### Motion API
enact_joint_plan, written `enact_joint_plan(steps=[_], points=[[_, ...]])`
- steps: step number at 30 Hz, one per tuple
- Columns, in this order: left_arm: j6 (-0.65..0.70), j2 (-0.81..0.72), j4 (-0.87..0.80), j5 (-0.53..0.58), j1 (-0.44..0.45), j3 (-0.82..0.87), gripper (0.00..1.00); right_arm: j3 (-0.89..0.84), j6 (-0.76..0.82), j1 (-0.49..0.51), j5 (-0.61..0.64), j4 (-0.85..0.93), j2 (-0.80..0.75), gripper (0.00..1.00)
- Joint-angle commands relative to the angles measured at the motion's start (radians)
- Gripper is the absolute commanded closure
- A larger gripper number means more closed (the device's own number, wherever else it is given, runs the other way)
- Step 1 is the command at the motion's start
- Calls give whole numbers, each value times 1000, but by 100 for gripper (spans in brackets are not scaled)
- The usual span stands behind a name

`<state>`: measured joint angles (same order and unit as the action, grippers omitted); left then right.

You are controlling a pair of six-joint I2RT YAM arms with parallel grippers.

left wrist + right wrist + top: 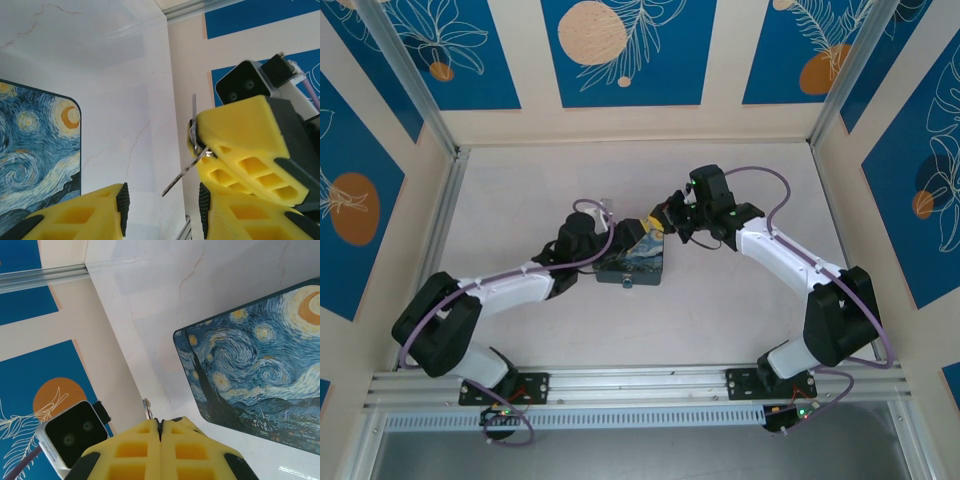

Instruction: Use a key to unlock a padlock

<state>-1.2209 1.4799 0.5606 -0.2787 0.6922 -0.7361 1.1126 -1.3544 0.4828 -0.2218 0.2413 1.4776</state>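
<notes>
My right gripper [160, 421] is shut, and a small silver piece [147, 407] sticks out beside its tips. In the left wrist view those yellow right fingers [240, 145] pinch a small ring from which the key [182, 177], a thin metal sliver, hangs down and to the left. My left gripper [162, 205] is open just below it. The key's tip hangs in the gap between the pads and touches neither. From above, both grippers [620, 238] [667, 222] meet over the far end of the box. A bluish speck [625, 281] on the box's near side may be the padlock; it is too small to tell.
The box printed with a swirling night sky [638, 262] lies flat at the table's middle, under and beside both grippers, and shows as the box [35, 150] [255, 380] in both wrist views. Cream walls with blue panels [620, 50] close in the table.
</notes>
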Motion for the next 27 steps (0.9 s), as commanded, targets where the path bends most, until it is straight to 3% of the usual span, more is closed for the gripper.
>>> enact_joint_plan(steps=[1, 16, 27], points=[[24, 20, 48, 14, 13, -48, 60, -14, -18, -1, -29, -10, 1, 100], [20, 37, 57, 1, 12, -63, 74, -16, -24, 0, -24, -16, 14, 100], [26, 43, 41, -4, 13, -65, 100, -18, -31, -1, -20, -18, 18, 100]])
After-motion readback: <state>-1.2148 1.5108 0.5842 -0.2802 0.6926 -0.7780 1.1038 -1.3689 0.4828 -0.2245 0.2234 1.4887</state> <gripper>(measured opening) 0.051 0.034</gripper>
